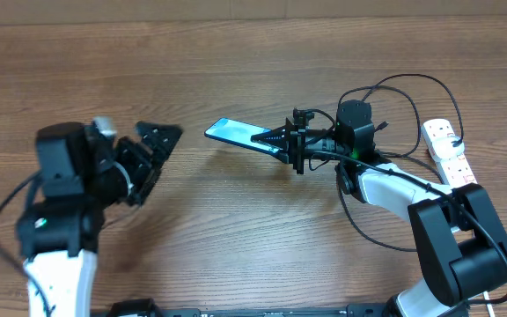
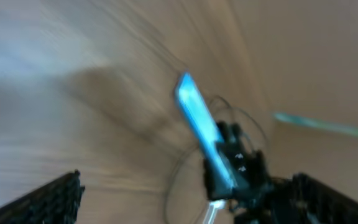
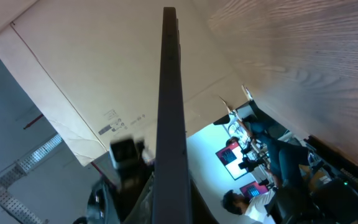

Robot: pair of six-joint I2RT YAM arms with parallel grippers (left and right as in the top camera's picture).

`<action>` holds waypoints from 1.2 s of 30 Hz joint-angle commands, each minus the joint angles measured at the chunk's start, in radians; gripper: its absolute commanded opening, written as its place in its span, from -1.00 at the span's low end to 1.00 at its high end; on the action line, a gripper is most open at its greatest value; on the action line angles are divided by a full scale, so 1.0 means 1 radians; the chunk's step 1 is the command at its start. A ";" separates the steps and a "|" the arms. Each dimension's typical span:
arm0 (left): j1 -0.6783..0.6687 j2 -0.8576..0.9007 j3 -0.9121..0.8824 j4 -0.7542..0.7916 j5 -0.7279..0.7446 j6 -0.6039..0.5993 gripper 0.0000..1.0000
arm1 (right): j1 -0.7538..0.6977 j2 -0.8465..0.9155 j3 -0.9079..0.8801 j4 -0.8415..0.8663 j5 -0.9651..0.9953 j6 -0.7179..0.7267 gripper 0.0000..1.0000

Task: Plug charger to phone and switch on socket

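The wooden table [image 1: 253,53] fills the overhead view. At centre frame the right gripper [image 1: 296,141] is clamped tight on the right-hand end of the phone [image 1: 234,132], holding it tilted with its screen upward. At mid-left the left gripper [image 1: 152,154] stands wide apart and empty, facing the phone. The white power strip [image 1: 448,151] lies at the right edge. The phone is probably rigid, fairly light, slick-sided and glass-fronted, so a grip across its flat faces near one end suits it and leaves the port end free. I cannot tell which end carries the port. The charger cable [image 1: 412,77], looping at upper right, is thin and limp and is best pinched just behind its plug tip, which I cannot find. Only the overhead view shows the strip and the cable clearly. The right wrist view shows the phone [image 3: 169,124] edge-on against a cardboard box [image 3: 73,93], and the blurred left wrist view shows the phone [image 2: 197,124] glowing blue.
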 commanded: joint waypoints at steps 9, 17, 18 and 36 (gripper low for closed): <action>-0.076 0.196 -0.188 0.374 0.312 -0.240 0.86 | 0.001 -0.017 0.010 0.016 0.011 -0.007 -0.92; -0.122 0.231 -0.188 0.480 0.275 -0.286 0.86 | 0.001 -0.017 0.010 -0.035 0.102 -0.007 -0.92; -0.122 0.231 -0.188 0.483 0.274 -0.286 0.86 | 0.002 -0.017 0.010 -0.048 0.111 -0.007 -0.92; -0.180 0.231 -0.188 0.478 0.190 -0.285 0.89 | 0.053 -0.017 0.010 -0.108 0.114 0.000 -0.92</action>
